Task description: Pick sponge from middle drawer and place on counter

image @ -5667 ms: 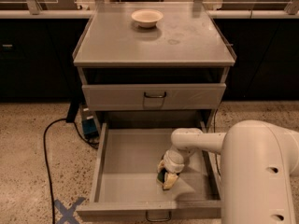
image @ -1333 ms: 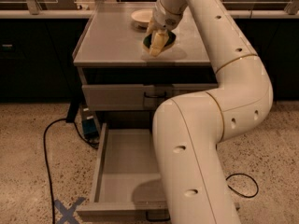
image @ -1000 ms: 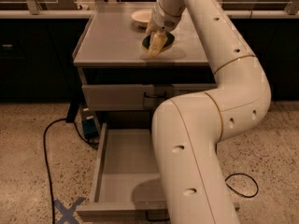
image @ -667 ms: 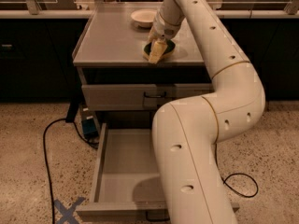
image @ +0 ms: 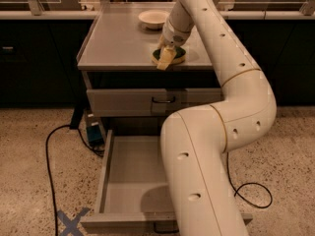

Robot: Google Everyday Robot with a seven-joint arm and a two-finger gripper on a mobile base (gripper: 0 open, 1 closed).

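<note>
The sponge (image: 175,54), dark green on top with a yellow layer below, lies low on the grey counter (image: 118,38) near its front edge, right of the middle. My gripper (image: 166,57) comes down from the long cream arm and holds the sponge between its fingers. The middle drawer (image: 129,181) is pulled out wide below. The part of its flat tray that shows holds nothing, and my arm hides its right part.
A round cream bowl (image: 153,17) stands at the back of the counter. The upper drawer (image: 147,101) shows only its shut front panel. A black cable (image: 47,156) and a blue tape cross (image: 70,221) lie on the floor at left. Another cable (image: 253,195) loops at right.
The gripper carried the sponge from the drawer up to the counter. In the last second it moved it right and toward the front edge, and lowered it onto the top.
</note>
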